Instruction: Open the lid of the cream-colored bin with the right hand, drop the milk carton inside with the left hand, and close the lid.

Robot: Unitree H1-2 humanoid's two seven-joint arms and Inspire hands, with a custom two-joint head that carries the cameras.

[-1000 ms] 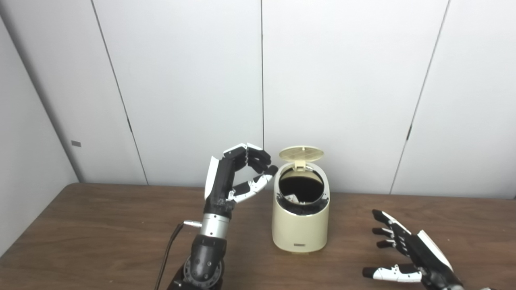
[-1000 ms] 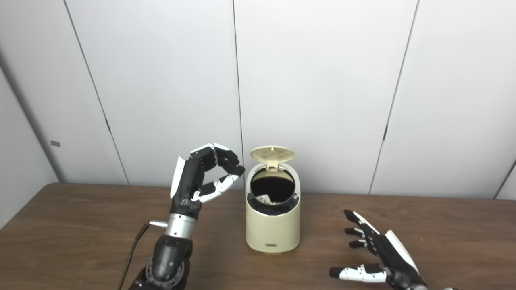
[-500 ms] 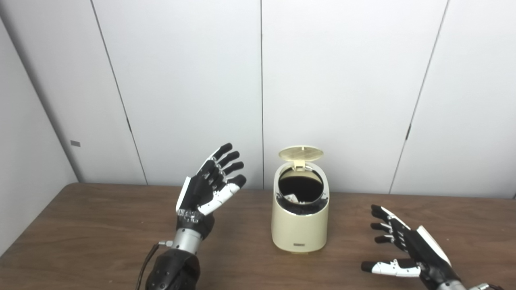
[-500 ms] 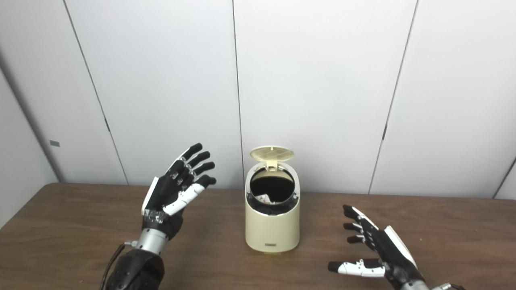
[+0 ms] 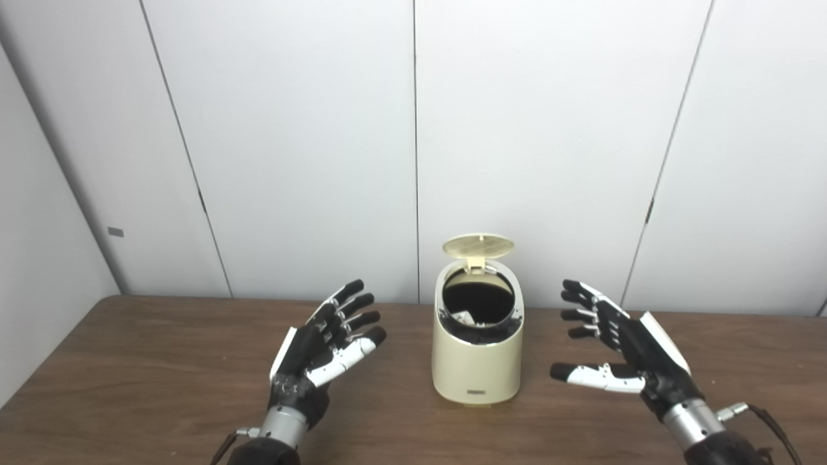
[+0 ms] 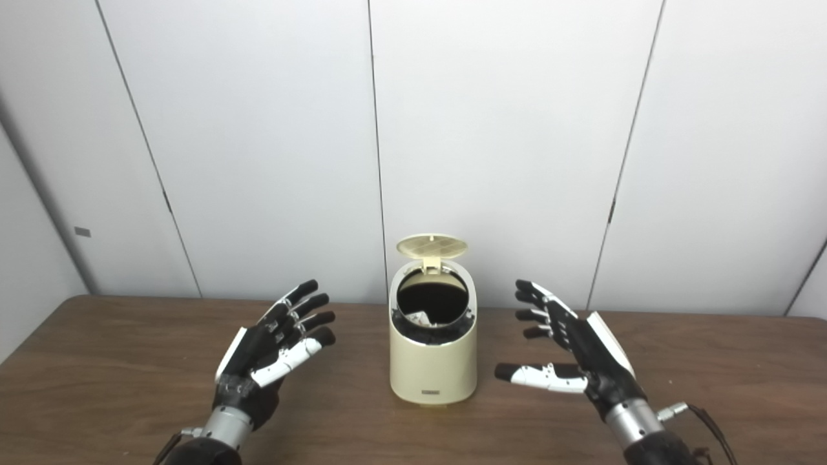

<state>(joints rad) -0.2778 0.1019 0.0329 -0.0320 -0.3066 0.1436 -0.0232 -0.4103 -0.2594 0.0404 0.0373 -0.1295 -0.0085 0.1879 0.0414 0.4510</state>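
Now the cream-colored bin point(image 5: 477, 358) stands upright on the wooden table point(image 5: 129, 374), near the middle of it and closer to the far edge than to the near one. Its lid point(image 5: 478, 245) is tipped up on the hinge at the back, so the round dark mouth faces forward and up. Just inside the lower rim of that mouth shows a small white piece of the milk carton point(image 5: 462, 317), lying within the bin; the rest of it is lost in the dark interior.

To the bin's left, the left hand point(image 5: 323, 342) is raised above the table with its fingers spread wide, palm turned toward the bin, holding nothing and clear of the bin's wall. On the other side, the right hand point(image 5: 617, 345) is likewise wide open and empty, its fingers pointing toward the bin and its thumb stretched out low; it hangs near the bin but apart from it, below the level of the lid
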